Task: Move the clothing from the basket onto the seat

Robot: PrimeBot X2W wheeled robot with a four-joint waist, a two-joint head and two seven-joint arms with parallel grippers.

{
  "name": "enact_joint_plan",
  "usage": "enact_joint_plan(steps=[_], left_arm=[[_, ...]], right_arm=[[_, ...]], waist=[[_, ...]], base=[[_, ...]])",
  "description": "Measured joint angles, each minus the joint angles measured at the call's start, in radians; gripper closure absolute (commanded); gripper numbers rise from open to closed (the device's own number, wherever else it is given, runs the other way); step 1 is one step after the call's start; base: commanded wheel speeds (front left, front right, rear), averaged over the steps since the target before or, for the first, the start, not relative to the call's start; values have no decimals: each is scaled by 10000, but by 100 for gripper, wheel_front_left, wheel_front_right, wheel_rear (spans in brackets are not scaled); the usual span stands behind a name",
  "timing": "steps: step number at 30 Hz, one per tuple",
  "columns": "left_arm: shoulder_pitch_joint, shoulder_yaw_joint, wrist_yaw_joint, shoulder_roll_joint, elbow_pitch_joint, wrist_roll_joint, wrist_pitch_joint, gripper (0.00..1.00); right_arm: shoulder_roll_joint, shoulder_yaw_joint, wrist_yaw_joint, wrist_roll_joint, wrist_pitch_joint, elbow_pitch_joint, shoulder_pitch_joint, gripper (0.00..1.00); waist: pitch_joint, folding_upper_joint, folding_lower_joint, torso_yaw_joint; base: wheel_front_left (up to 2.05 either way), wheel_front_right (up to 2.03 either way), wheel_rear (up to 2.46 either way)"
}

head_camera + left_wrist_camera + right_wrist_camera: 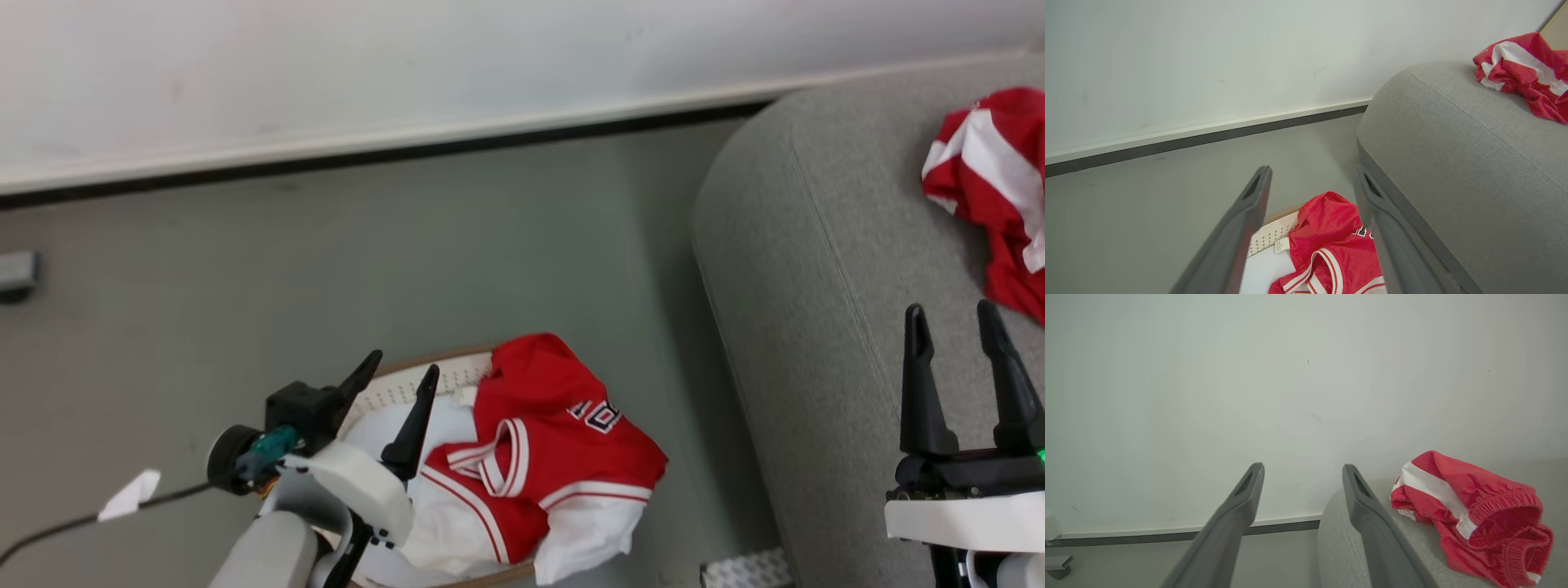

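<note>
Grey floor (326,269) holds the basket (465,371), a soft, light jersey (555,425) bunched inside; I'd pinch its raised fold with the left gripper (403,363), open above the basket; right gripper (951,309) open too.

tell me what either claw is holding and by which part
Nothing is held. The left claw is open above the jersey in the basket; the right claw is open and empty over the seat.

We face a plain off-white wall (408,65) on the far side, evenly lit. Along its foot runs a white skirting (326,144) above a dark strip. Nearer lies smooth grey-green floor (408,261), with a small grey block (16,273) at far left.
</note>
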Motion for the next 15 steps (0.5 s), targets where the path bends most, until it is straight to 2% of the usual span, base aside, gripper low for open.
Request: enact_joint_plan(steps=[11, 15], left_arm=[[-1779, -1987, -69, 1039, 2034, -428, 1035, 0], [-2415, -2872, -71, 1473, 2604, -711, 1333, 0]], right_arm=[[357, -180, 0, -38, 0, -857, -777, 0], [364, -82, 0, 435, 0, -1110, -1097, 0]], waist=[[1970, 0, 0, -731], [2720, 0, 0, -973]], base=[[0, 0, 0], [0, 0, 0]])
